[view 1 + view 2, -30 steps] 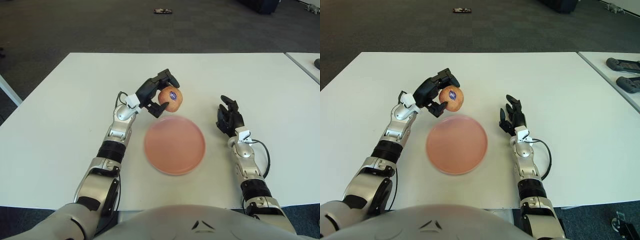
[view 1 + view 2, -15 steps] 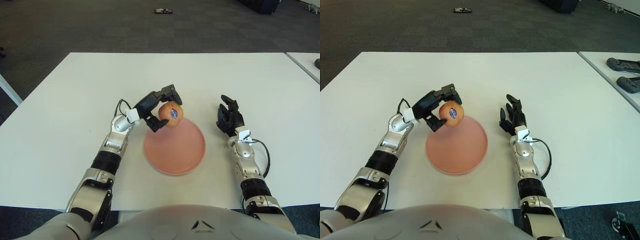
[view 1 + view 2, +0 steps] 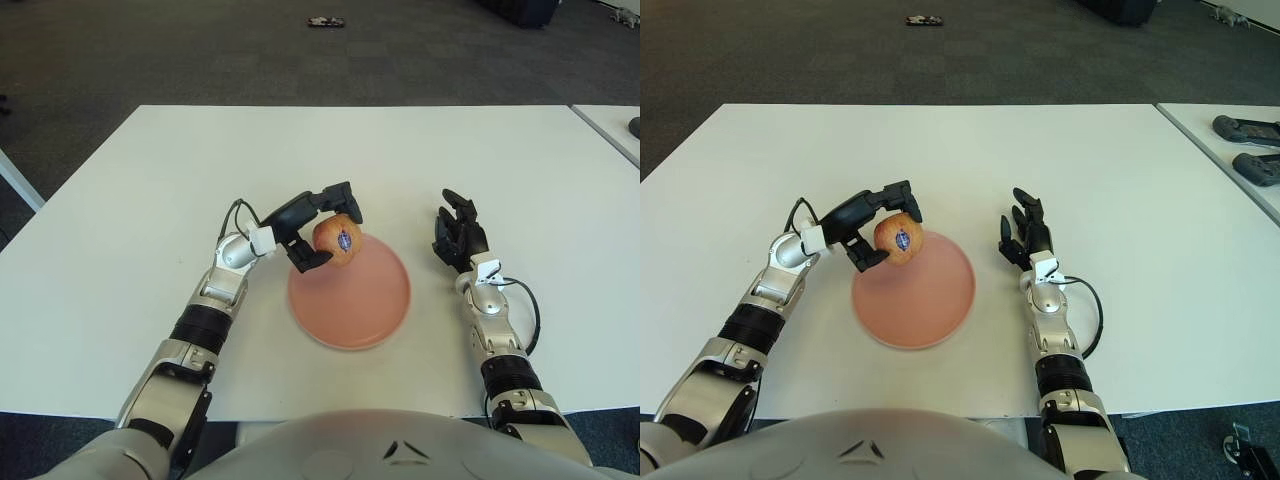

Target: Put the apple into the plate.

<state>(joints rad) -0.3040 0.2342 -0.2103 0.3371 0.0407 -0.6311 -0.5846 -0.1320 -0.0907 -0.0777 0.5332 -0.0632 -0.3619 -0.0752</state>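
A red-yellow apple [image 3: 337,240] with a blue sticker is held in my left hand [image 3: 312,226], whose dark fingers curl around it. The apple hangs over the far left rim of the pink plate [image 3: 358,300], low and close to it; I cannot tell whether it touches. The round plate lies flat on the white table [image 3: 130,200] in front of me. My right hand [image 3: 457,233] shows to the right of the plate, fingers spread and holding nothing.
A second white table [image 3: 1215,140] stands at the right with dark controllers [image 3: 1245,130] on it. A small dark object [image 3: 325,21] lies on the floor beyond the table's far edge.
My left hand has drawn back toward me and lowered the apple from above the plate's far side down to its far left rim. The right hand has not moved.
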